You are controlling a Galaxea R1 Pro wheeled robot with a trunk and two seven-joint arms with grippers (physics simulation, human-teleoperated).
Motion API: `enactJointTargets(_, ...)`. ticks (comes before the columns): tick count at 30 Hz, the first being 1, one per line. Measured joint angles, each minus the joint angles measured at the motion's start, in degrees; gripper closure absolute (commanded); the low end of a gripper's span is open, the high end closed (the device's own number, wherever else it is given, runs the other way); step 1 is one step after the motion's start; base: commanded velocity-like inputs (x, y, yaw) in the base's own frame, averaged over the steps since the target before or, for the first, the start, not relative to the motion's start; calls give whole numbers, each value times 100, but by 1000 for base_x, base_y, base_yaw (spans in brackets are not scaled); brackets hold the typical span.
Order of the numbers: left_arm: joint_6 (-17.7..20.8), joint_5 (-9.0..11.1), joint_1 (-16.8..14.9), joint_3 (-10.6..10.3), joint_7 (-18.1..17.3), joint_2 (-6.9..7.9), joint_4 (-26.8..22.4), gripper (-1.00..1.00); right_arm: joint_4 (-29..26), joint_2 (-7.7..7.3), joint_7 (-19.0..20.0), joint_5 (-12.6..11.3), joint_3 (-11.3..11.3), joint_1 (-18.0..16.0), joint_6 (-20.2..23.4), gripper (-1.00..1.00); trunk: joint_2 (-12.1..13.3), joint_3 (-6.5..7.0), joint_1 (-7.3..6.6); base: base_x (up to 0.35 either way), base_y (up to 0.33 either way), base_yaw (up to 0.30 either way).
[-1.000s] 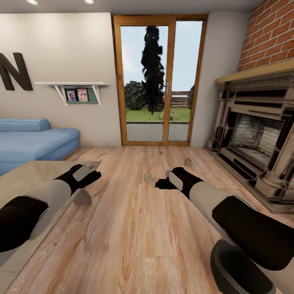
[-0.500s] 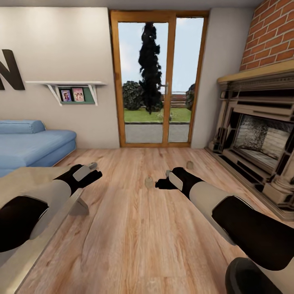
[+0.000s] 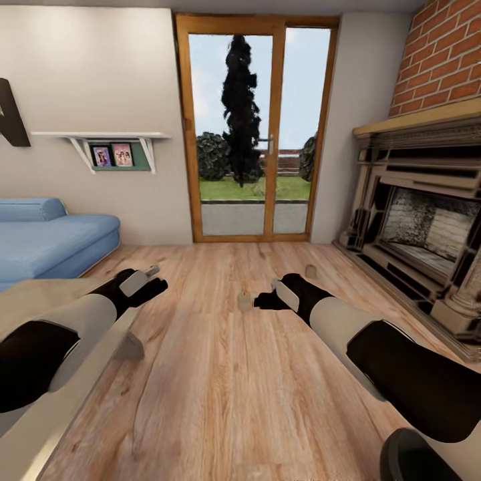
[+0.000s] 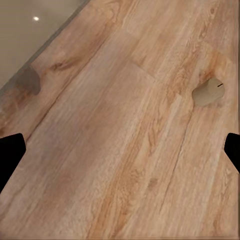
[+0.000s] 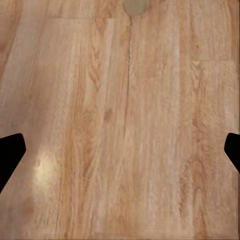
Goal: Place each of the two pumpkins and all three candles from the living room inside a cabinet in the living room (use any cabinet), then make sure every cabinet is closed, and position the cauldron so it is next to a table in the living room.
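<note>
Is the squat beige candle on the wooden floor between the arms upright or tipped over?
Upright: the squat beige candle stands on its flat base on the wooden floor, wick end up.

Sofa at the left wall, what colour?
Blue: the cushioned fabric sofa, clearest in the head view.

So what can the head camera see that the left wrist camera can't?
Head view has extra: the sofa, the glass door, the fireplace, the left arm, the right arm, and a far candle near the fireplace.

Left wrist view has extra: a close look down past the open left gripper, and a light's glint on the table.

Both have: the wooden floor, the table, and a near candle standing on the floor.
</note>
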Motion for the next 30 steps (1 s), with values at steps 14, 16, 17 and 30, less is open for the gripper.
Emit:
enactJointTargets(14, 2, 1, 0, -8, 1, 1, -1, -100, 0, 1, 3, -1, 3, 0, -1, -100, 0, 0, -3, 239, 0, -26)
enactJointTargets(16, 2, 1, 0, -8, 1, 1, -1, -100, 0, 1, 3, -1, 3, 0, -1, -100, 0, 0, -4, 335, 0, 0)
enactJointTargets(17, 0, 1, 0, -8, 1, 1, -1, -100, 0, 1, 3, -1, 3, 0, -1, -100, 0, 0, -4, 335, 0, 0)
enactJointTargets(30, 0, 0, 0, -12, 1, -1, -1, -100, -1, 1, 3, -1, 3, 0, -2, -100, 0, 0, -4, 335, 6, 0)
